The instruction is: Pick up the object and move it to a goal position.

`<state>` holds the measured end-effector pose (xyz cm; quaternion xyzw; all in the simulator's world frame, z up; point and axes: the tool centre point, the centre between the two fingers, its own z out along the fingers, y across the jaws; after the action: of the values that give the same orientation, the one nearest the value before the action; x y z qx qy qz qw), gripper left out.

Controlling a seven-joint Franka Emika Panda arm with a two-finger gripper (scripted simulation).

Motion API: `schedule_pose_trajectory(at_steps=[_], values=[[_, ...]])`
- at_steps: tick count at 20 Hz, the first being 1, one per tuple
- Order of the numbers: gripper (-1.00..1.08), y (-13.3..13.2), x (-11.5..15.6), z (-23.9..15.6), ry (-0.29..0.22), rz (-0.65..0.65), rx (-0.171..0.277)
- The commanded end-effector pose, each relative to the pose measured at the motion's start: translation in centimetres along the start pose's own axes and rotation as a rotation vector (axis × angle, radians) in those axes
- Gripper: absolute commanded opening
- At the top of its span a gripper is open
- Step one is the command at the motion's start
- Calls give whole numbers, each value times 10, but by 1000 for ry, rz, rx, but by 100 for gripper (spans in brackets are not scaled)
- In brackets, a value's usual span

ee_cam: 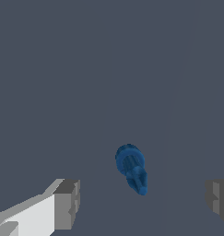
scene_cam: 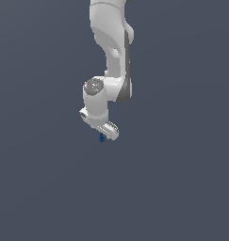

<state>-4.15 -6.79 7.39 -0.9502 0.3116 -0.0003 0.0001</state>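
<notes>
The object is a small dark-blue lumpy thing, longer than wide. In the wrist view it lies between my two fingers, nearer the middle, touching neither. In the exterior view it shows as a tiny blue speck just under the white gripper. My gripper is open, with one grey fingertip on one side and the other fingertip at the frame's edge. It holds nothing.
The white arm comes down from the top of the exterior view. A plain dark grey-blue surface fills the rest of both views. No goal marker shows.
</notes>
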Motion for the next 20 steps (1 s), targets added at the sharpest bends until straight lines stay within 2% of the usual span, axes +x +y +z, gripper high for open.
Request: schedule_pose_trajectory(at_steps=[1, 9, 10, 20], values=[[100, 1, -1, 13, -1, 2, -1], [100, 0, 0, 31, 0, 3, 0], [-100, 0, 0, 31, 0, 3, 0], [-100, 0, 0, 31, 0, 3, 0]])
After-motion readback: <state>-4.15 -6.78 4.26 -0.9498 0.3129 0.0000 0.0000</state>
